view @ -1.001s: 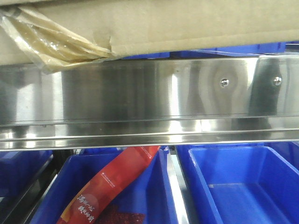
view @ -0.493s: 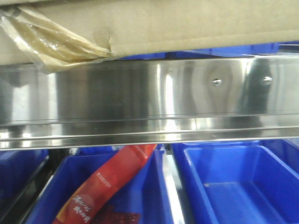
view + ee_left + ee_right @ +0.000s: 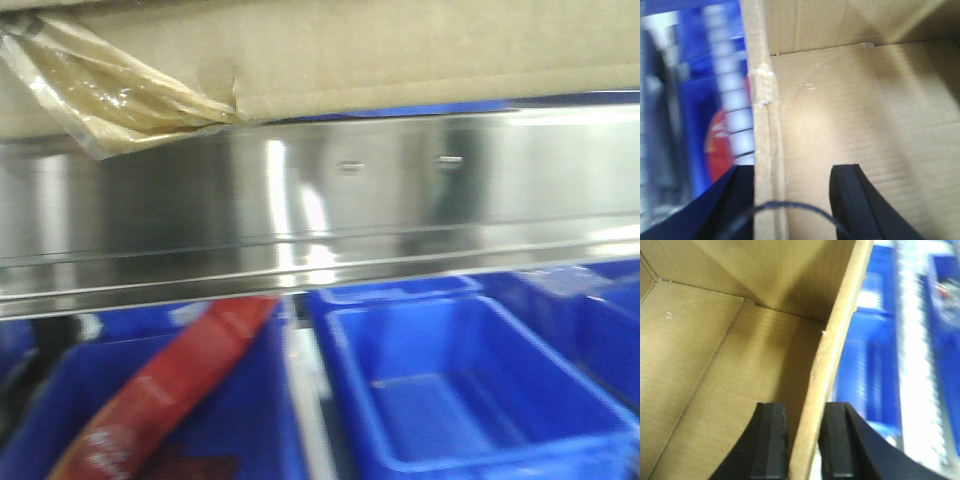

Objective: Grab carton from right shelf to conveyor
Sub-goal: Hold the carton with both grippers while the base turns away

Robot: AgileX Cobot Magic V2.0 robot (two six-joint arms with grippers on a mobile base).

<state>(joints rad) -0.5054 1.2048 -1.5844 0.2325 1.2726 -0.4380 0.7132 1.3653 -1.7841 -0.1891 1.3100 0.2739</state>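
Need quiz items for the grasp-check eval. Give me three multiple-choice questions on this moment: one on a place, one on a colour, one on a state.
1. Where does the red packet lie?
A. in the left bin
B. on a conveyor belt
C. on the floor

2. What colour are the bins under the steel rail?
A. green
B. blue
C. grey

3. What is the right gripper doing?
A. hanging open in free air
B. holding the packet
C. clamping the wall of the carton

Answers:
1. A: the front view shows the packet leaning inside the left bin.
2. B: both bins are plainly blue.
3. C: the right wrist view shows one finger on each side of the cardboard wall, pressed against it.
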